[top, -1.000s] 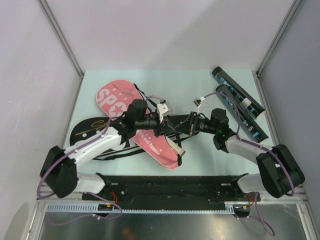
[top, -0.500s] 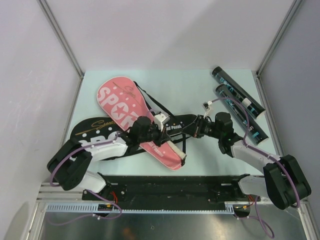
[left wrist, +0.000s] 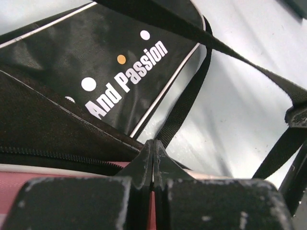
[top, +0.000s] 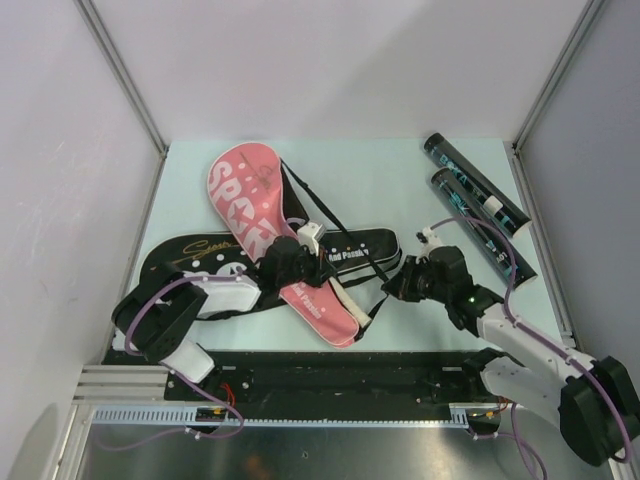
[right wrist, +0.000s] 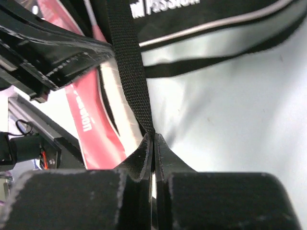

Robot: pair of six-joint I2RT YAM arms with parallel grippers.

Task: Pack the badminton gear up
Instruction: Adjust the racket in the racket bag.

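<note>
Strap [right wrist: 126,57], black, clamped between right gripper [right wrist: 153,140] fingers; left gripper [left wrist: 152,147] fingers pressed together beside black racket cover [left wrist: 72,52] zipper.

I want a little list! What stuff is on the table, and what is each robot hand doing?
pink cover: lies slanted, crossing the black cover
black cover: flat, white print "And Passion"
dark tubes: two, side by side at the far right of the table
left gripper: shut, at the zipped edge where the covers cross; hard to tell if it pinches anything
right gripper: shut on the black strap
racket: pale handle sticks out of the pink cover
shuttlecocks: none in sight
</note>
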